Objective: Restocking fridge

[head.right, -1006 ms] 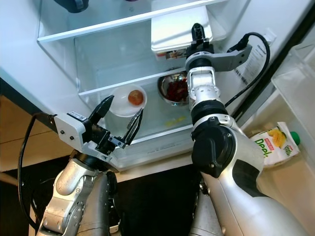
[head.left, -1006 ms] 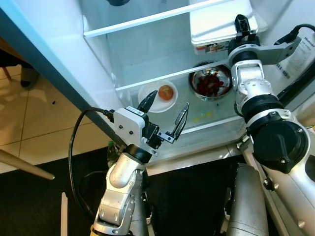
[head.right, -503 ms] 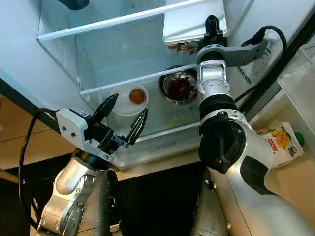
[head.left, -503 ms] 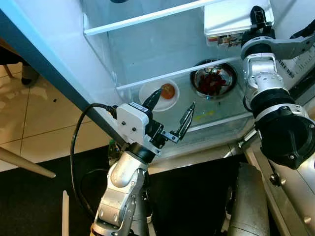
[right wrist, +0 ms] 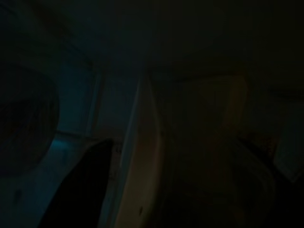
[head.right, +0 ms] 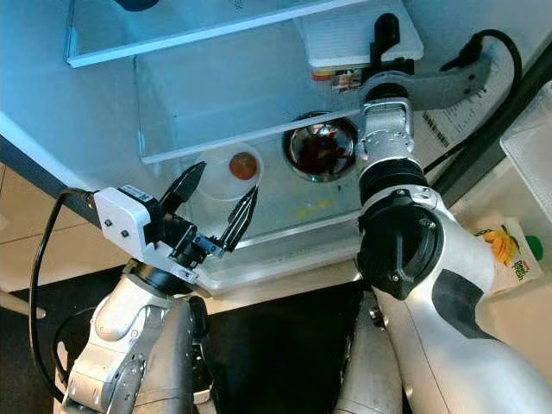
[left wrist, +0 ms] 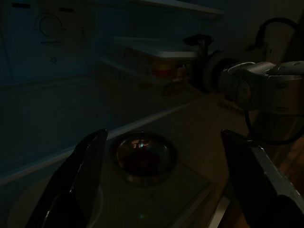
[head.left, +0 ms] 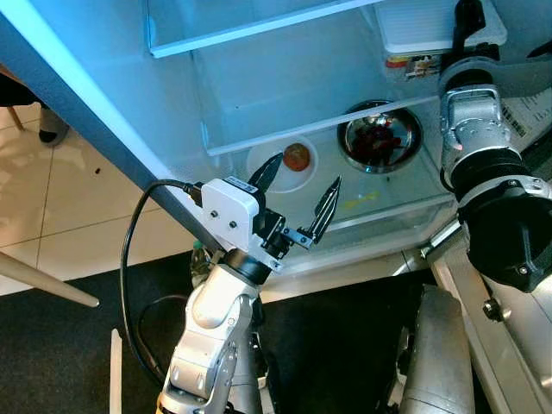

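White lidded container on middle fridge shelf, right side, right gripper at its front edge; finger state not discernible. Likely seating it: push level, square to shelf, clear of glass edge. Below: steel bowl with dark red contents; white plate with one orange-red fruit. Left gripper empty, fingers spread, before lower shelf.

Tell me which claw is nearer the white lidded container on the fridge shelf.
Right. The right claw is at the white lidded container on the middle shelf; the left claw hangs open, well below, before the bottom shelf.
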Available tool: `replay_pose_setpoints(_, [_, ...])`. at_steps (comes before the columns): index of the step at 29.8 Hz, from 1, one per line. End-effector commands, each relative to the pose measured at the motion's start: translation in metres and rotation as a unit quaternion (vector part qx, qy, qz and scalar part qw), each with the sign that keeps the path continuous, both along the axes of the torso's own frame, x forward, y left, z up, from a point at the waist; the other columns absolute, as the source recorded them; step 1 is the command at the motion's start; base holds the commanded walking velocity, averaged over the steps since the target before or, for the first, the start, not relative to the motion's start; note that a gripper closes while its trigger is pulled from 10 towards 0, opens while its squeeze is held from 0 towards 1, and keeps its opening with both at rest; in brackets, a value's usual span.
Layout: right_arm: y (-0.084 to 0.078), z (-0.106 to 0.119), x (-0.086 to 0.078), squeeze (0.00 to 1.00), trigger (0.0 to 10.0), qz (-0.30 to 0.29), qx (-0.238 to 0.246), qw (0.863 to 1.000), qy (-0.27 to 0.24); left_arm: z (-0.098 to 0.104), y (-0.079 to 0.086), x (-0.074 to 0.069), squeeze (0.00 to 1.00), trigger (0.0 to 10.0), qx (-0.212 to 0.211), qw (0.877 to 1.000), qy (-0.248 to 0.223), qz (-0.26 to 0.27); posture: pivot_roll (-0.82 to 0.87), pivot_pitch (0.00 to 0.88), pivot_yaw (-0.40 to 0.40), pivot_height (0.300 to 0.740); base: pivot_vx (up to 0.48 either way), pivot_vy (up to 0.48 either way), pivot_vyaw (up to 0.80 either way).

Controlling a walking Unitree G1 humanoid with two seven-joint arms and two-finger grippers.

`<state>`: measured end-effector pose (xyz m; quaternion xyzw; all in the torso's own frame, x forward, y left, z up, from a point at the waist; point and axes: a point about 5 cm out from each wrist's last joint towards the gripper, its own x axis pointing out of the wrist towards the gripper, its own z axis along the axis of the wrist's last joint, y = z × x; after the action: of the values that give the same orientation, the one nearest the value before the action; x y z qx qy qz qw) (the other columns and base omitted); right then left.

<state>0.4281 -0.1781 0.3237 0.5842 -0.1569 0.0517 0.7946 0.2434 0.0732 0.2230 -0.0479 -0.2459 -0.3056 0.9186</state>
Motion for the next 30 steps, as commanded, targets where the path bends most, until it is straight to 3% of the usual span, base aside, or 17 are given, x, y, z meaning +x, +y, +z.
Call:
replay_pose_setpoints(1, [-0.006,0.002,-0.001,0.76,10.0,-0.012,-0.008,1.000,-0.003,-0.003,0.000,-0.001,0.00,10.0,0.008,1.000,0.007,-0.004,0.17,0.414,0.128,0.471,0.000,0.000,0.00])
replay_pose_setpoints(2, [-0.006,0.002,-0.001,0.65,10.0,-0.010,-0.007,1.000,-0.006,-0.003,-0.001,0.000,0.00,10.0,0.008,1.000,0.006,-0.005,0.17,0.411,0.129,0.471,0.000,0.000,0.00])
replay_pose_setpoints(5, [-0.006,0.002,-0.001,0.65,10.0,-0.009,-0.007,1.000,-0.008,-0.003,-0.001,0.000,0.00,10.0,0.008,1.000,0.006,-0.006,0.17,0.411,0.129,0.471,0.000,0.000,0.00])
replay_pose_setpoints(6, [-0.006,0.004,-0.001,0.00,10.0,-0.008,-0.013,1.000,-0.014,-0.003,-0.001,0.001,0.00,10.0,0.007,1.000,0.006,-0.006,0.16,0.404,0.128,0.471,0.000,0.000,0.00])
replay_pose_setpoints(20, [-0.005,0.011,-0.004,0.00,10.0,-0.004,-0.091,0.994,-0.064,0.000,-0.006,0.003,0.00,10.0,0.002,1.000,0.001,-0.017,0.14,0.388,0.134,0.471,0.000,0.000,0.00])
replay_pose_setpoints(30, [-0.024,0.004,-0.006,0.00,10.0,-0.079,-0.136,0.987,-0.020,0.000,-0.007,0.003,0.00,10.0,0.001,1.000,0.001,-0.022,0.13,0.387,0.133,0.471,0.000,0.000,0.00])
